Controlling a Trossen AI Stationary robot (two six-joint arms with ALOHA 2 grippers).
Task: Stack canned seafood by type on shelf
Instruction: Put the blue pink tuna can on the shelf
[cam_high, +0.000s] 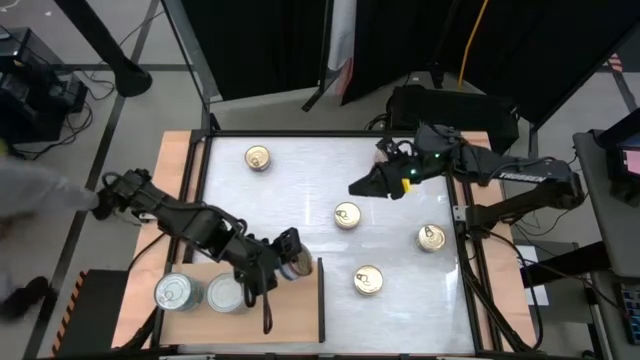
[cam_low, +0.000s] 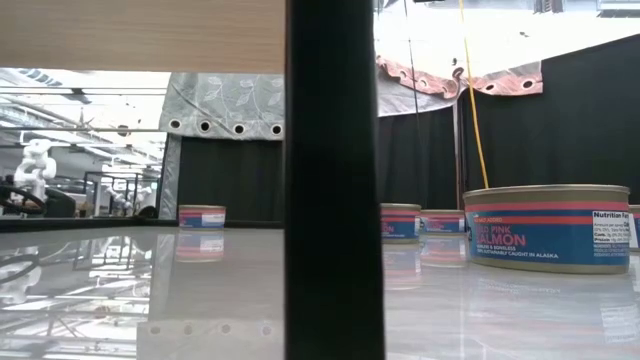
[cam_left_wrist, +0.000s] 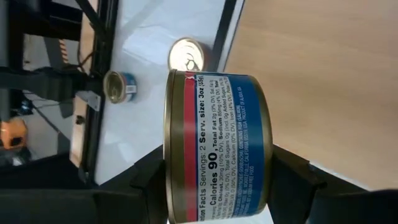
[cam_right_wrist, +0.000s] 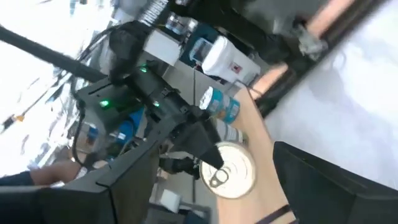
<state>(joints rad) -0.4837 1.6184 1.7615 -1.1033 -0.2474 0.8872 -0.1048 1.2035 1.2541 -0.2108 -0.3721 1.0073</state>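
**Shiny tins, smooth wood**

The tin (cam_left_wrist: 214, 146) in the left gripper (cam_left_wrist: 217, 180) is shiny metal with a glossy paper label in blue and red. The tins (cam_high: 347, 215) on the worktop (cam_high: 300, 190) have shiny gold lids. The worktop is white and glossy. The shelf (cam_high: 295, 315) is smooth, matt, light wood.

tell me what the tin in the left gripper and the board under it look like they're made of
The tin held in the left gripper looks like metal: a dull gold-toned rim and seam, wrapped in a glossy printed blue and red label. The shelf looks like light-brown wood or wood laminate, matte with faint grain, and has a dark edge strip.
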